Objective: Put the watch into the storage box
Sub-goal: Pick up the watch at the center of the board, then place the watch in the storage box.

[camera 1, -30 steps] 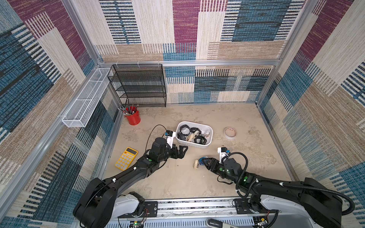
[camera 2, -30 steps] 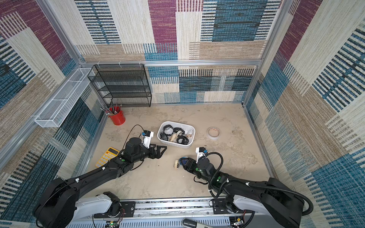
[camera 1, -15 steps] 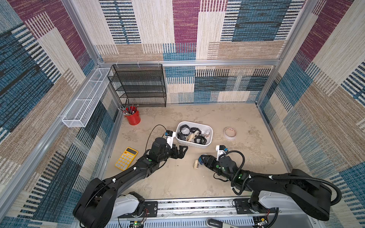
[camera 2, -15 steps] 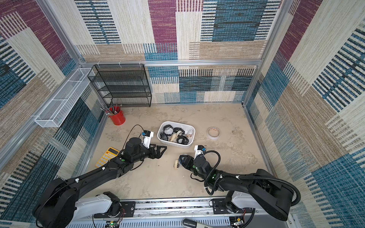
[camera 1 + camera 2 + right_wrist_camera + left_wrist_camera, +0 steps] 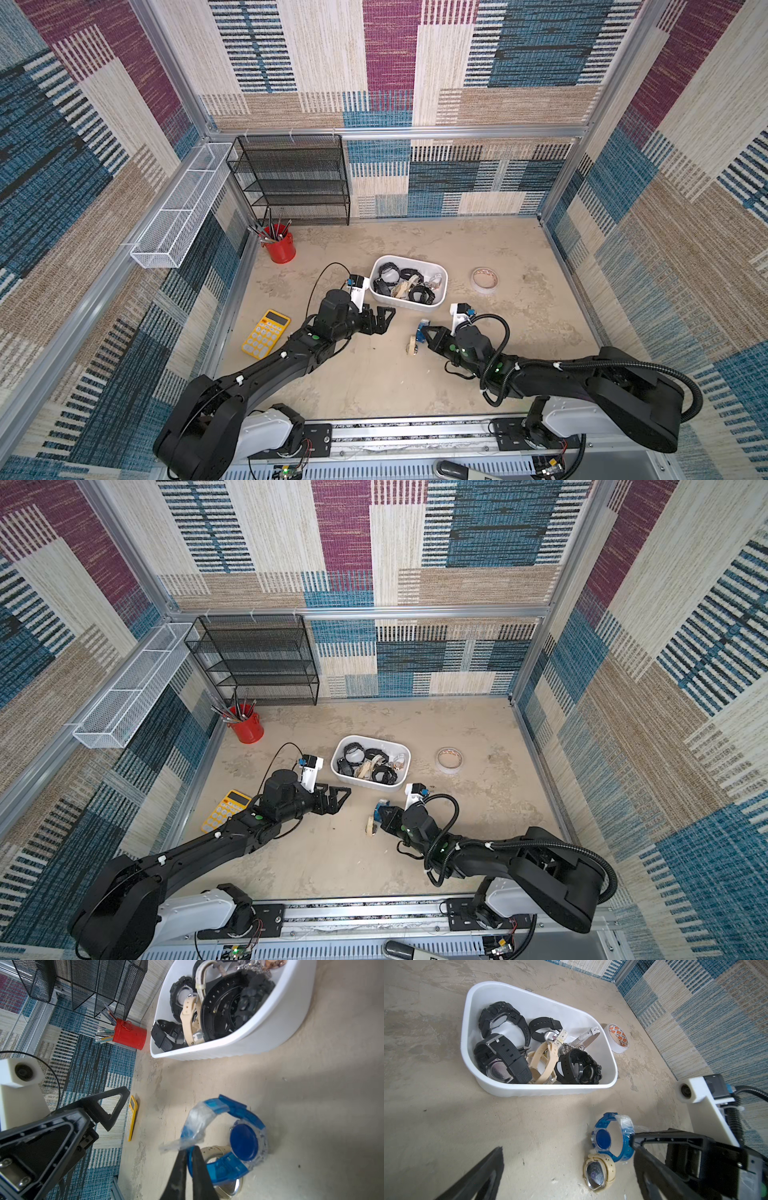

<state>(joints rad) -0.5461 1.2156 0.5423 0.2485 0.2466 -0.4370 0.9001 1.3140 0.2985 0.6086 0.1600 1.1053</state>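
The white storage box stands mid-table and holds several watches. In front of it a blue watch sits low at the table, leaning over a beige watch. My right gripper is shut on the blue watch's strap, beside a scrap of clear film. To the box's front left, my left gripper hovers open, holding nothing.
A tape roll lies right of the box. A yellow calculator lies by the left wall and a red cup of pens stands behind it. A black mesh rack and a white wire basket line the back left.
My right gripper has reached forward to the blue watch and closed its jaws on the strap. The left arm has stayed still.
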